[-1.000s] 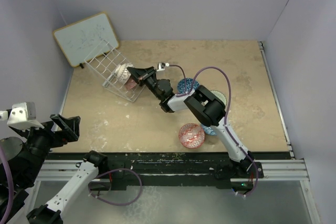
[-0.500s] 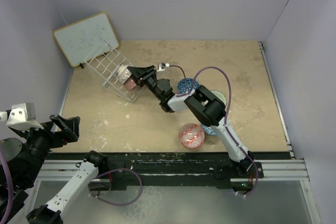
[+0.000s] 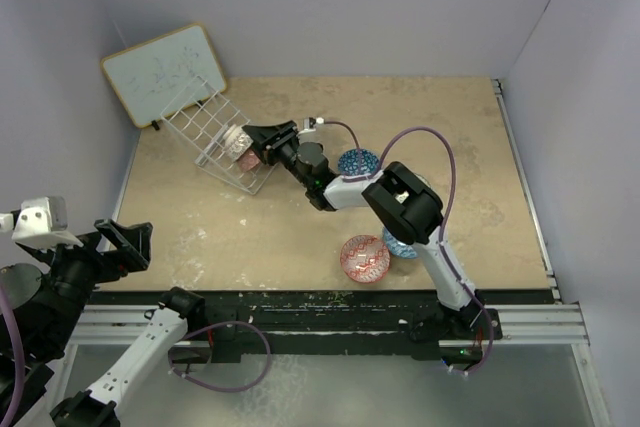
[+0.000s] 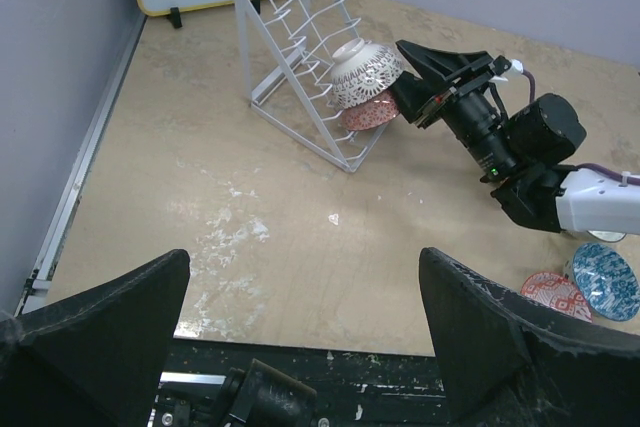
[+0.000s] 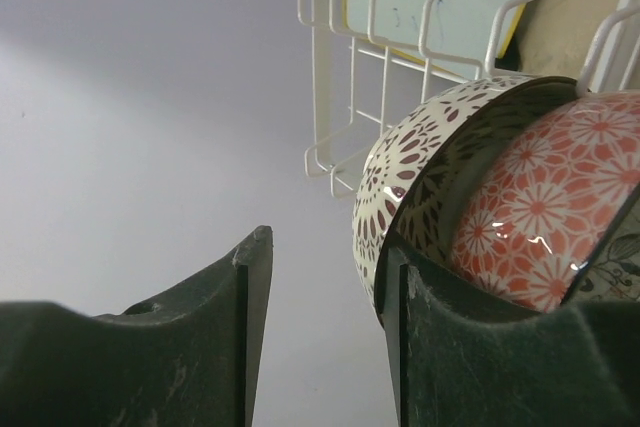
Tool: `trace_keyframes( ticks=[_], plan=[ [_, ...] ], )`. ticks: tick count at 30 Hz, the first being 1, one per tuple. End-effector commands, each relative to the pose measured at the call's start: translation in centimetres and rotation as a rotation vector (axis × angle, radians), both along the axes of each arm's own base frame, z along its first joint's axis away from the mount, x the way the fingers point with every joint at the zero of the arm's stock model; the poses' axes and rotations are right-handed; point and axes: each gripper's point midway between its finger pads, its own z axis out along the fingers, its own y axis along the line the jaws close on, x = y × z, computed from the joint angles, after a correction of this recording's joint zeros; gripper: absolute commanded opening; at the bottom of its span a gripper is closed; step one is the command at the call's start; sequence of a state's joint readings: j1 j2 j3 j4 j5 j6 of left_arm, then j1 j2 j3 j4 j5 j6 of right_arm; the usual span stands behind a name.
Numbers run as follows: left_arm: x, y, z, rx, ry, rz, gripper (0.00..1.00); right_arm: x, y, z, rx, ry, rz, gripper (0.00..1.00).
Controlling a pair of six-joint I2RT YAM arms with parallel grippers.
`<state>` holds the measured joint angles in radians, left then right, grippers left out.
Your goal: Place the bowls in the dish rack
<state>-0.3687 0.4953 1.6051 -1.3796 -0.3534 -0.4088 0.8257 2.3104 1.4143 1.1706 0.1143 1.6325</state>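
From above, I see my right gripper [image 3: 262, 140] at the dish rack [image 3: 205, 137], where a cream bowl [image 3: 238, 137] sits; left wrist: my left gripper [image 4: 303, 277] gapes wide, empty; right wrist: jaws parted, gripping nothing, cream bowl nested against a red-flowered bowl [image 5: 540, 207].

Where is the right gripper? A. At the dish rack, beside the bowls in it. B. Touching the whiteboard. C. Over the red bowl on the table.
A: the right gripper is open at the dish rack, right beside the cream-white bowl.
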Motion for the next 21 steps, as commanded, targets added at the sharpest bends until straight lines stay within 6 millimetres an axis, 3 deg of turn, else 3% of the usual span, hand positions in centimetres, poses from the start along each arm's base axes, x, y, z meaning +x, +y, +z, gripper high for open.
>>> trace_keyframes(
  ticks=[1,10,21],
  plan=[
    [-0.4,0.4,0.4,-0.013,-0.018,0.018,0.99,-0.5,-0.7,5.4,0.058,-0.024,-0.008,0.49],
    [-0.6,0.5,0.2,-0.016,-0.02,0.023,0.99,-0.9,0.8,3.9,-0.051,0.063,0.061,0.51],
    [-0.7,0.6,0.2,-0.021,-0.022,0.027,0.99,-0.6,0.6,3.3,-0.217,0.108,0.04,0.52]
  ],
)
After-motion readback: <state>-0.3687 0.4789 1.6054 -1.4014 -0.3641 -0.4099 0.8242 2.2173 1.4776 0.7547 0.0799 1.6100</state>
